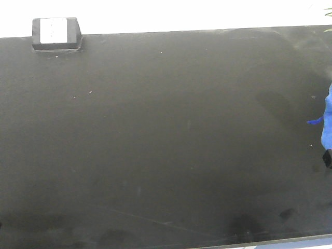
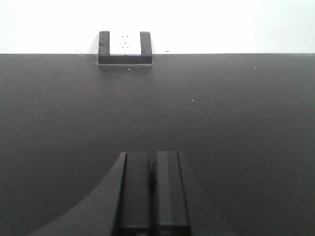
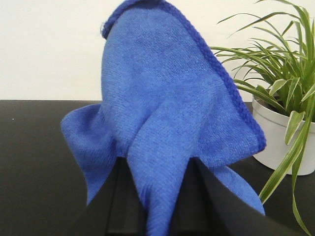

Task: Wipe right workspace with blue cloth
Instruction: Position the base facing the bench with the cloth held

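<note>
The blue cloth (image 3: pixel 172 108) bunches up between the two black fingers of my right gripper (image 3: pixel 155 167), which is shut on it; its folds spread out beyond both fingers and leave the tips in view. In the front view only a strip of the blue cloth (image 1: pixel 327 124) shows at the right edge, over the right workspace (image 1: pixel 166 145), a wide matte black benchtop. In the left wrist view, my left gripper (image 2: pixel 153 160) hovers low over the same black benchtop (image 2: pixel 236 108), shut with nothing between its fingers.
A small black box with a white face (image 1: pixel 56 33) sits at the benchtop's far left rear edge, and straight ahead of the left gripper is this same box (image 2: pixel 124 48). A spider plant in a white pot (image 3: pixel 283 132) stands just right of the right gripper. White wall behind.
</note>
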{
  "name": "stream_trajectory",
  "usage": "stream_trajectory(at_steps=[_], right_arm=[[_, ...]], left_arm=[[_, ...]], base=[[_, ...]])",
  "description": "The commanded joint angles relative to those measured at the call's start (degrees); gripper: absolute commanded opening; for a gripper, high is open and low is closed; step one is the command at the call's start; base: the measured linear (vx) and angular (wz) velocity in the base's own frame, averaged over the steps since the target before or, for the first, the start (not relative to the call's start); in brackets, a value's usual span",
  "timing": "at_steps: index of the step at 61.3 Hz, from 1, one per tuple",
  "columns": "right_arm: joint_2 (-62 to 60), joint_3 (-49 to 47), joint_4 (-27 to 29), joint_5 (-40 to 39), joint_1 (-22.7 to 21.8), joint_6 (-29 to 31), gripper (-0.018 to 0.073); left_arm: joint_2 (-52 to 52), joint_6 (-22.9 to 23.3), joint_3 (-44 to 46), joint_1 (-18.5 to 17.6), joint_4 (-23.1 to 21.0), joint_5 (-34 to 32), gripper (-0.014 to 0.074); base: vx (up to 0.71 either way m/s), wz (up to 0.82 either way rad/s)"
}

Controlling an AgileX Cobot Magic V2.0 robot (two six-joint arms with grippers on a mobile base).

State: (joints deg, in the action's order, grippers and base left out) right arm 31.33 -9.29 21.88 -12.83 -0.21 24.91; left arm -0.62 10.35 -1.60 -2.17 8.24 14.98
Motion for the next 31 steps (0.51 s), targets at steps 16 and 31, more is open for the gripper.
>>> stream_trajectory(at_steps=[16,31], right_arm=[[0.4,-1.8,-0.6,-4.6,-0.2,0.0,0.0],[0.6,-1.9,2.3,-2.7,-0.2,-10.7,0.0]], left_arm=[[-0.9,0.5,-1.7,-0.3,0.1,-4.5,-0.0006],[-0.9,0.5,-1.7,-0.3,0.1,-4.5,-0.0006]], base=[[0.0,0.0],[0.0,0.0]])
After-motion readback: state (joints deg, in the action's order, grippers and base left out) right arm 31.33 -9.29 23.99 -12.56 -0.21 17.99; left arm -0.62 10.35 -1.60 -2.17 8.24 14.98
